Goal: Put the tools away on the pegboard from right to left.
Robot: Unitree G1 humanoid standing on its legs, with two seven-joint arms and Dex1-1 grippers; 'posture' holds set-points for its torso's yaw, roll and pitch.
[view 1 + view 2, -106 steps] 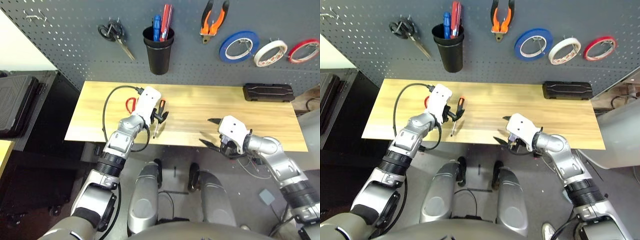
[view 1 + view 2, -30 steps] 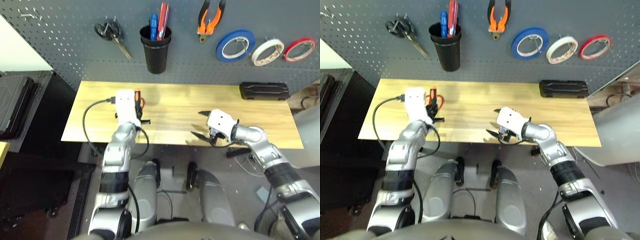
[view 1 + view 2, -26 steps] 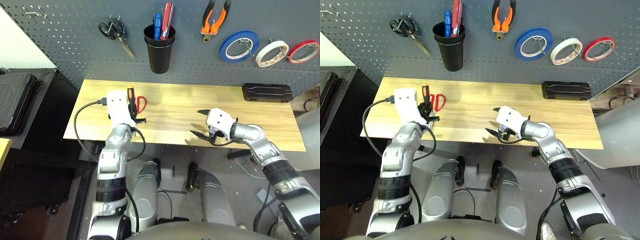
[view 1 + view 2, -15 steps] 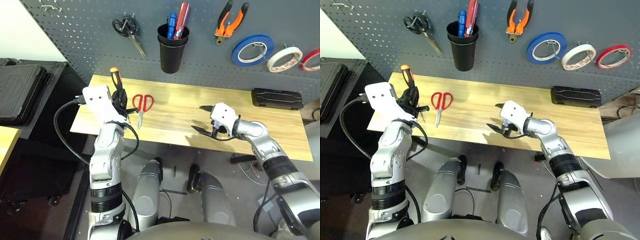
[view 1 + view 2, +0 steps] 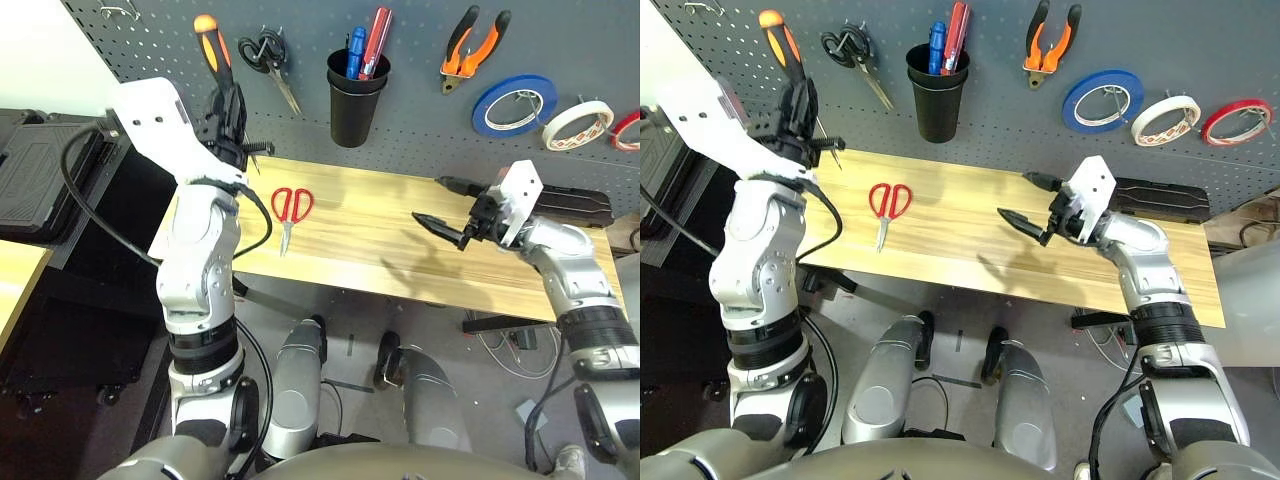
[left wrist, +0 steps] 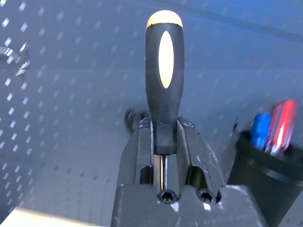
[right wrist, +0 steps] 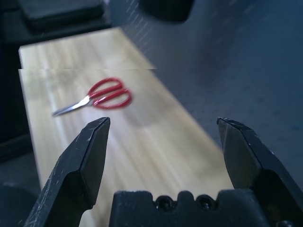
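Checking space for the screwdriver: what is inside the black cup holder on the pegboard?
The black cup holder holds a blue-handled tool and a red-handled tool, handles sticking up above the rim. Their lower parts and the cup's bottom are hidden by its wall.

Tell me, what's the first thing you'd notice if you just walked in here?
The left gripper holds a black-and-orange screwdriver straight up in front of the grey pegboard, near the black cup. Red-handled scissors lie on the wooden table, and the right gripper hangs open above it.
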